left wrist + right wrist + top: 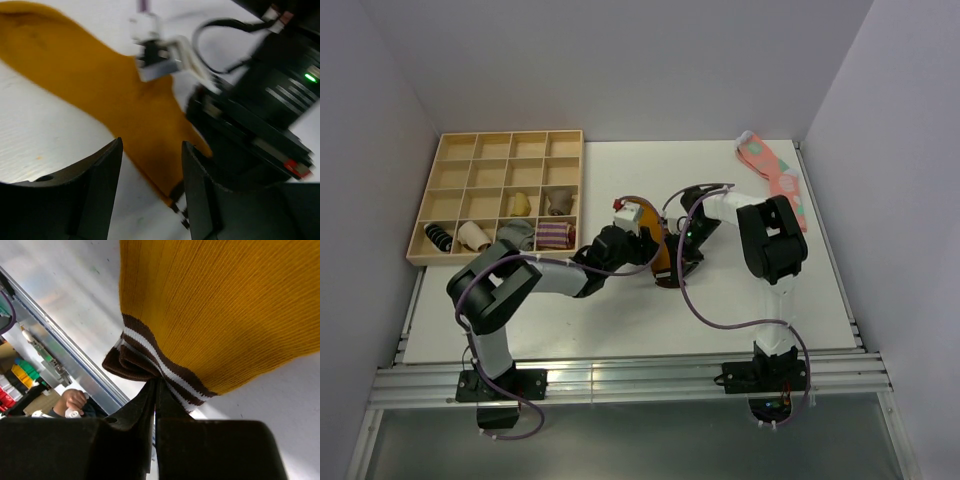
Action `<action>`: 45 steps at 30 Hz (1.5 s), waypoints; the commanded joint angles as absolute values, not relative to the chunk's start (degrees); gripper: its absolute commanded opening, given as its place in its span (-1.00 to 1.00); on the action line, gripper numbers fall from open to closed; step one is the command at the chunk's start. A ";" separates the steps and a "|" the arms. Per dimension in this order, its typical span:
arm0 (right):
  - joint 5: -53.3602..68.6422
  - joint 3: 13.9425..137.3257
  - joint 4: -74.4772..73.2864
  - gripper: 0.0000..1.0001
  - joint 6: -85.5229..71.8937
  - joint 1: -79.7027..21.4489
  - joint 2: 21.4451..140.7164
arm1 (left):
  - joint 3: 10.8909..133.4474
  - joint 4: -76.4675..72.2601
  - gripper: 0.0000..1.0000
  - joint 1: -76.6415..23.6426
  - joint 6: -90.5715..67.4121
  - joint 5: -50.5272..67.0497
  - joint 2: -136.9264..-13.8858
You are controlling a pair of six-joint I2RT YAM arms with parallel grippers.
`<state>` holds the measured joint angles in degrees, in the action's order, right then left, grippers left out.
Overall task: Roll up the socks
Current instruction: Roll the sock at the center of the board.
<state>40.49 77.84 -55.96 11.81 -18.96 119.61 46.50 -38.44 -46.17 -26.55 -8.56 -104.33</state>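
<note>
At mid-table, right pincer [156,385] clamps the sock [225,305] at its cuff — left pincer [151,150] gapes.

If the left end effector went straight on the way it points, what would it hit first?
Most likely the sock, lying right ahead of the left end effector, though depth is unclear.

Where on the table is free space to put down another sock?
Free: the back strip between the wooden tray and the pink sock, and the near strip of the table, this side of the mustard sock. Crowded: the centre, where the left gripper and the right gripper meet at that sock.
</note>
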 commanded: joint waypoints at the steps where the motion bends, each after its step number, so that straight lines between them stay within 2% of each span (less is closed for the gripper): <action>1: 38.23 80.33 -58.18 -1.00 13.36 -18.55 121.11 | 45.35 -44.84 0.12 -46.76 -20.04 1.21 -101.69; 9: 38.32 82.18 -59.76 -1.00 13.71 -18.63 121.82 | 44.48 -41.14 0.11 -48.43 -17.75 9.74 -101.43; 17: 38.32 82.88 -60.47 -1.00 13.62 -18.55 122.08 | 40.43 -43.50 0.12 -49.22 -19.69 12.39 -100.55; 31: 38.23 84.11 -61.26 -1.00 13.62 -18.54 122.78 | 41.92 -41.84 0.07 -50.54 -18.72 12.92 -102.66; 45: 38.41 84.37 -61.87 -1.00 14.06 -18.54 122.61 | 45.53 -39.29 -0.08 -50.71 -17.93 13.18 -106.96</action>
<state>39.00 82.32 -60.73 13.04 -18.96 122.28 43.07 -39.22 -50.35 -19.14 12.14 -105.67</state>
